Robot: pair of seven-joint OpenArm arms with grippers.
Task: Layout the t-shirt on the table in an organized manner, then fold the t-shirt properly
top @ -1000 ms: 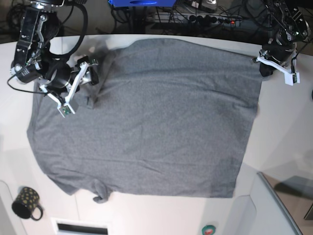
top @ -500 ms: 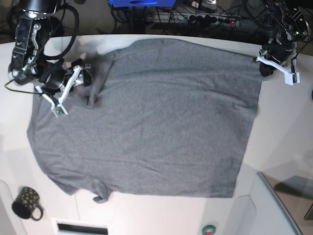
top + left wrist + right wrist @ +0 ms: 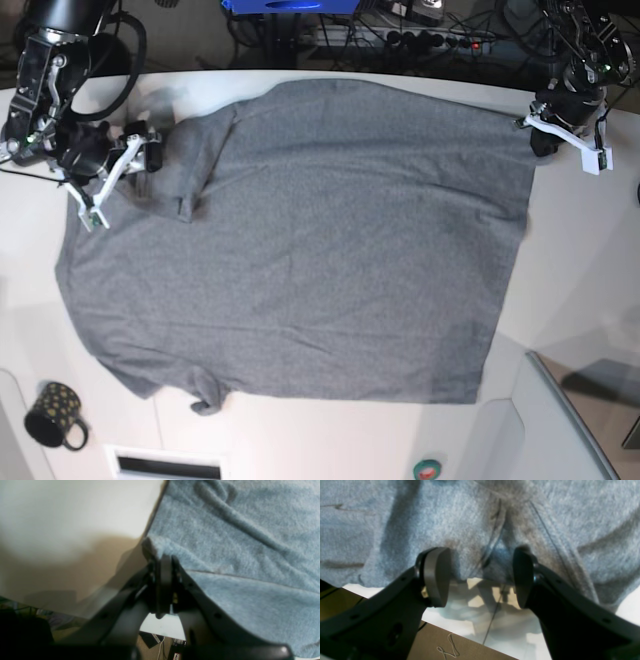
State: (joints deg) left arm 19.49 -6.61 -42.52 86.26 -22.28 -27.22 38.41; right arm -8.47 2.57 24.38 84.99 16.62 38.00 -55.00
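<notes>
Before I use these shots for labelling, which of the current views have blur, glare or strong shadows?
Left wrist: soft brown shadow on the table, left gripper blurred, pale sheen at upper left. Right wrist: right gripper soft-edged, dark shadows along the shirt's folds. Base: shirt fairly evenly lit.

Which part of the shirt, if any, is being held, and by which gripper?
The left gripper pinches the t-shirt at its edge; the right gripper holds nothing.

White table (image 3: 300,435) carries grey t-shirt (image 3: 330,250), creased at left; dotted mug (image 3: 52,412) near it; small green round item (image 3: 427,469), apparently also on top.
</notes>
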